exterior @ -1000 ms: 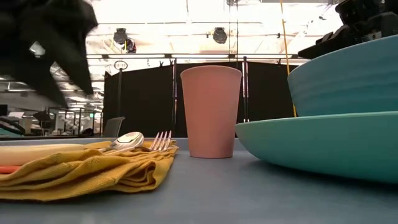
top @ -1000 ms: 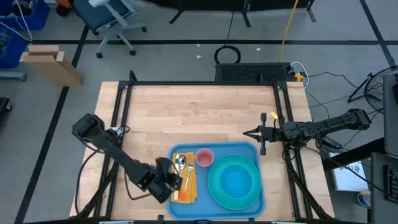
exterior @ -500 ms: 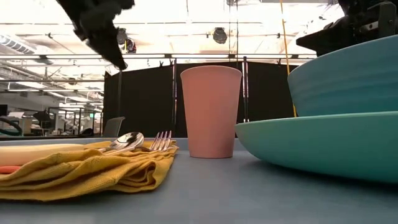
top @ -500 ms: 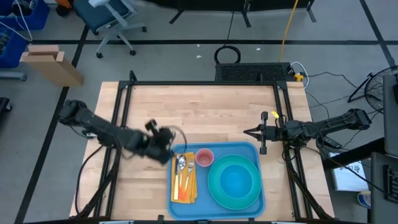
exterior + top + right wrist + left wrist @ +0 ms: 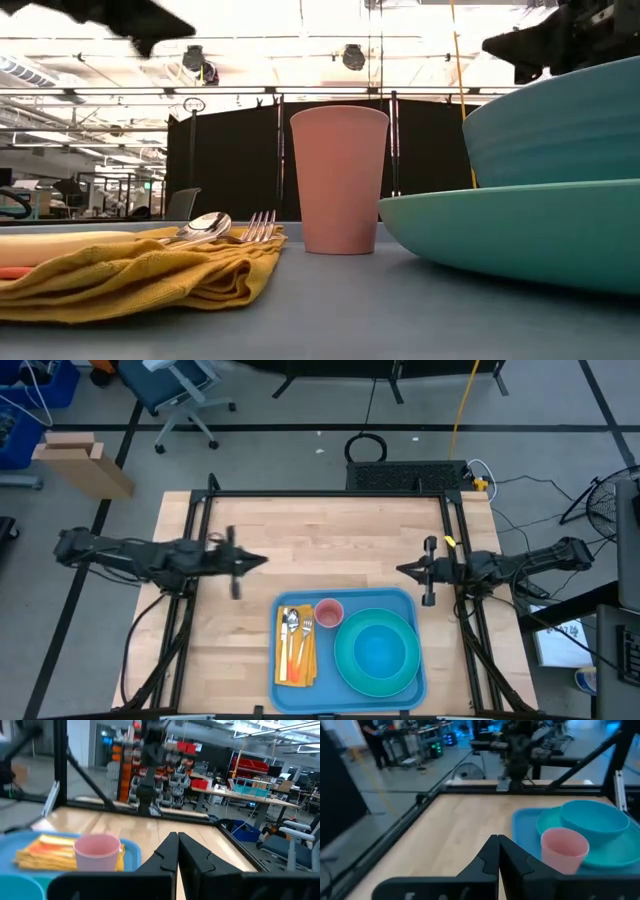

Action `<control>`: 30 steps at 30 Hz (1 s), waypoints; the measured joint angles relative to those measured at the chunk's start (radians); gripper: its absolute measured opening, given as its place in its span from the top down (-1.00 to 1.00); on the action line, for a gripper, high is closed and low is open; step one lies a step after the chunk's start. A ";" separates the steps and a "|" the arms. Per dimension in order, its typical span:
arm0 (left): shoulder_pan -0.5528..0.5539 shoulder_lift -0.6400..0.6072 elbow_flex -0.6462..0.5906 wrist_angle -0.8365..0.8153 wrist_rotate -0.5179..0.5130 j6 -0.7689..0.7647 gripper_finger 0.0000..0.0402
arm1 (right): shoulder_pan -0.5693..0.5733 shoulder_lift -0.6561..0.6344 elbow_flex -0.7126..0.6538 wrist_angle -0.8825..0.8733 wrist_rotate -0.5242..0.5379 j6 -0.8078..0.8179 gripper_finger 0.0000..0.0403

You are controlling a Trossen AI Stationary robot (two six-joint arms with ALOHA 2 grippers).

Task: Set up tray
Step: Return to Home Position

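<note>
The sky-blue tray (image 5: pixel 350 594) lies flat at the near edge of the wooden bench (image 5: pixel 320 540), a little right of centre. Its long axis runs side to side across the bench, with one long rim along the bench's near edge. At its left end lies a folded yellow napkin (image 5: pixel 313 660), set lengthwise from the near rim toward the far rim. The cutlery rests on the napkin side by side along that same line. The spoon (image 5: pixel 200 224) and the fork (image 5: pixel 258 226) have their metal heads at the far end, and the orange handles point back toward the near rim. A pale yellow handle (image 5: pixel 60 240) lies beside them on the cloth. A pink cup (image 5: pixel 329 613) stands upright just beyond the napkin's far right corner, near the tray's far rim. The right part of the tray carries a round teal plate (image 5: pixel 345 660) with a blue bowl (image 5: pixel 380 652) sitting in it. What, if anything, is inside the cup and bowl does not show. The left gripper (image 5: pixel 262 561) hovers over bare bench, left of the tray and beyond its far rim, pointing toward the middle. Its fingers (image 5: pixel 487 857) are pressed together on nothing. The right gripper (image 5: pixel 400 570) hovers over bare bench inside the right rail, just past the tray's far right corner, pointing inward, its fingers (image 5: pixel 167 852) likewise closed and empty.
</note>
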 joint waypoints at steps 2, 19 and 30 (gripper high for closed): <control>-0.001 -0.113 -0.065 -0.030 -0.024 -0.047 0.99 | 0.000 -0.024 -0.003 0.000 -0.018 0.021 1.00; -0.124 -0.407 -0.380 0.003 -0.092 -0.061 1.00 | 0.000 -0.315 -0.163 0.047 -0.069 0.109 1.00; -0.086 -0.465 -0.519 0.122 -0.003 -0.021 1.00 | 0.000 -0.338 -0.178 -0.083 -0.073 0.048 1.00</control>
